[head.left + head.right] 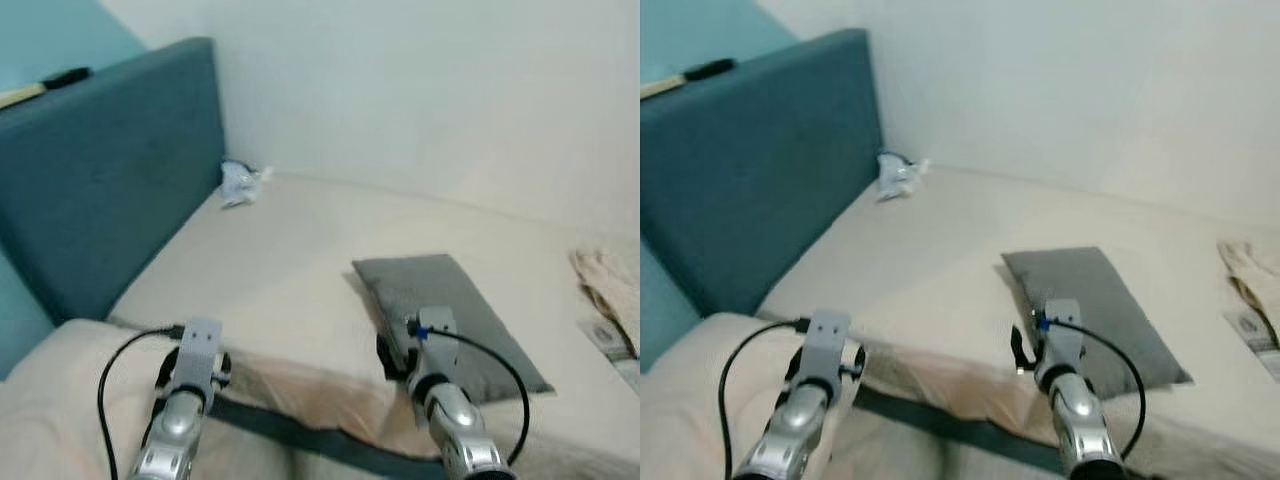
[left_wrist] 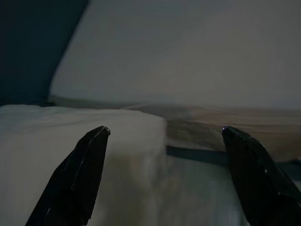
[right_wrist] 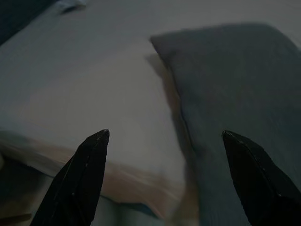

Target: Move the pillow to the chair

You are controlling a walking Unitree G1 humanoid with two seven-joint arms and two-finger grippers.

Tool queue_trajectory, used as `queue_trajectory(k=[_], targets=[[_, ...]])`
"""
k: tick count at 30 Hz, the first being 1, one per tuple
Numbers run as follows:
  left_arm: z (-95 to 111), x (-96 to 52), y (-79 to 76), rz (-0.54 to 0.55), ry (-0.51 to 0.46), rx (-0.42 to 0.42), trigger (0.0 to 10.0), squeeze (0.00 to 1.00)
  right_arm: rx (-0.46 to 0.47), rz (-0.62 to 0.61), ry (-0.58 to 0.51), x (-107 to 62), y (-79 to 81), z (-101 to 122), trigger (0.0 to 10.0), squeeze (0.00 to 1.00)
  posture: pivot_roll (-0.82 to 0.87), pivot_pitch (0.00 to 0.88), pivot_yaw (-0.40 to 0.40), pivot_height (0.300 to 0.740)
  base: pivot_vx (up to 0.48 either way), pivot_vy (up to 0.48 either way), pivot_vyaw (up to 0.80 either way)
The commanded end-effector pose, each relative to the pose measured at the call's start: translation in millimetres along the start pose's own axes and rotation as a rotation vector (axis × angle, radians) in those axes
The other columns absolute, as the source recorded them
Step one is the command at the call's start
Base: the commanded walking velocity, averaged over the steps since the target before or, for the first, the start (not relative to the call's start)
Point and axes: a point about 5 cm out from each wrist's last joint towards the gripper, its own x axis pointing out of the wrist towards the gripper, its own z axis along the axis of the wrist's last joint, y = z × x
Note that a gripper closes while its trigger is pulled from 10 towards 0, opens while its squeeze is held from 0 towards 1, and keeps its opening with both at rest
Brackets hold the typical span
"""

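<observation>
Headboard [image 1: 110,170]: the head views are showing it, teal, standing at the far left.
Left gripper [image 2: 164,134]: reaching forward over the cream bed [image 1: 290,270], fingers spread wide, holding nothing.
Pillow [image 1: 450,315]: grey, lying flat on the bed.
Right gripper [image 3: 164,134]: hovering at the pillow's near edge, fingers wide apart.

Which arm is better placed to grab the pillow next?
Right. The right gripper, open, points at the grey pillow near edge; the left gripper faces bare bed.
</observation>
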Motion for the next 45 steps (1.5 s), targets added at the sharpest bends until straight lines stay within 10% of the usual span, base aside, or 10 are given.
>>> queue_trajectory(k=[1,31,45], targets=[[-1,0.2,-4.4,-0.025,0.021,-0.011,10.0,0.00,-0.010,-0.016,0.013,-0.6,-4.0,-1,10.0,0.00,-0.01,0.003,-0.008,0.740,0.000,0.000,-0.80],[10,1.4,-11.0,-0.136,-0.071,-0.107,10.0,0.00,0.008,-0.039,0.002,-4.5,-7.9,-2,10.0,0.00,-0.02,0.022,0.007,0.740,0.000,0.000,-0.80],[15,-1.7,-9.0,-0.125,-0.116,-0.142,10.0,0.00,-0.011,0.009,-0.005,-3.9,-2.4,0,10.0,0.00,-0.02,0.032,0.003,0.740,0.000,0.000,0.00]])
